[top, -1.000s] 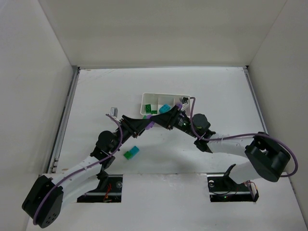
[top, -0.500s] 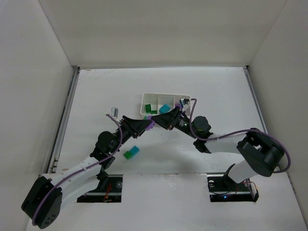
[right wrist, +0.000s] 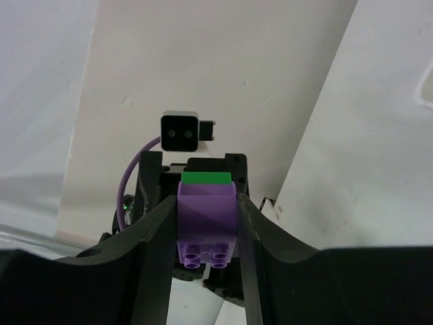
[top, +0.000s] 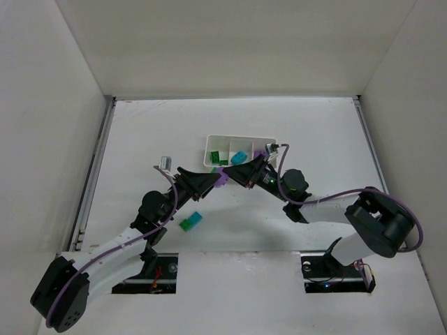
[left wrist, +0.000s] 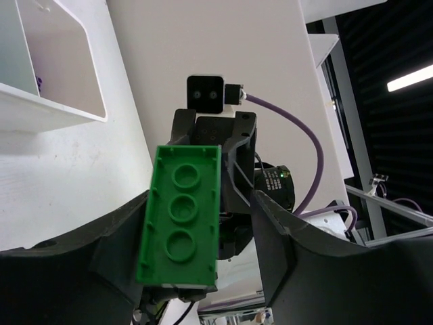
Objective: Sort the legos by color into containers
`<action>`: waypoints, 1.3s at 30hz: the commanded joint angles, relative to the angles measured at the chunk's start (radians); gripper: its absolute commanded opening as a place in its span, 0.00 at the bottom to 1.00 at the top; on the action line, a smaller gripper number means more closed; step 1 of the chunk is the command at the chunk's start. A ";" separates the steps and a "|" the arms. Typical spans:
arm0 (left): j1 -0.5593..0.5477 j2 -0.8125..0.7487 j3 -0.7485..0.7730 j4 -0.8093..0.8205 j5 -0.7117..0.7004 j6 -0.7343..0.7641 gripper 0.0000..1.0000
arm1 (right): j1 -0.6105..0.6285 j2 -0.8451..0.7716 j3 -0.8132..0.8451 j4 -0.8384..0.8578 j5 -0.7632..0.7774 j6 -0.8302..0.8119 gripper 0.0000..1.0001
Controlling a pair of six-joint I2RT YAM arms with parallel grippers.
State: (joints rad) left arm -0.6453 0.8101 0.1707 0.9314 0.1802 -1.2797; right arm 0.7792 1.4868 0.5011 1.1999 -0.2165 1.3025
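Top external view: the left gripper [top: 214,181] and the right gripper [top: 235,174] meet tip to tip over the table [top: 140,139], just in front of the white tray [top: 241,137]. A purple brick [top: 222,177] shows where the two sets of fingers come together. In the tray, green pieces [top: 218,158] lie in the left compartment and a teal brick [top: 239,156] lies in the middle one; the contents of the right compartment cannot be made out behind the right wrist. A joined green-and-teal pair [top: 190,222] rests on the table beside the left arm, well apart from both grippers.

Left wrist view: the left gripper [left wrist: 196,223] is clamped on a green brick [left wrist: 181,215], which sits between the two dark fingers with its hollow underside turned towards the lens. One wall of the tray [left wrist: 64,112] appears at upper left.

Right wrist view: the right gripper [right wrist: 206,227] is clenched on the purple brick [right wrist: 206,217], which is seated squarely between the fingers. The green brick [right wrist: 208,178] lies directly beyond it, apparently touching its far face.
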 commanded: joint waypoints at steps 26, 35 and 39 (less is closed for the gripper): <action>0.054 -0.003 -0.005 0.023 0.022 0.031 0.26 | -0.093 -0.071 -0.072 0.007 -0.012 -0.057 0.33; 0.115 0.004 0.027 0.015 0.051 0.037 0.24 | -0.163 -0.129 -0.145 -0.022 -0.141 -0.075 0.33; 0.124 0.032 0.047 0.015 0.064 0.054 0.23 | -0.171 -0.172 -0.148 -0.085 -0.155 -0.111 0.33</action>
State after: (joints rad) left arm -0.5652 0.8425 0.1673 0.8772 0.3103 -1.2491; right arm 0.6472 1.3617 0.3687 1.1355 -0.3557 1.2709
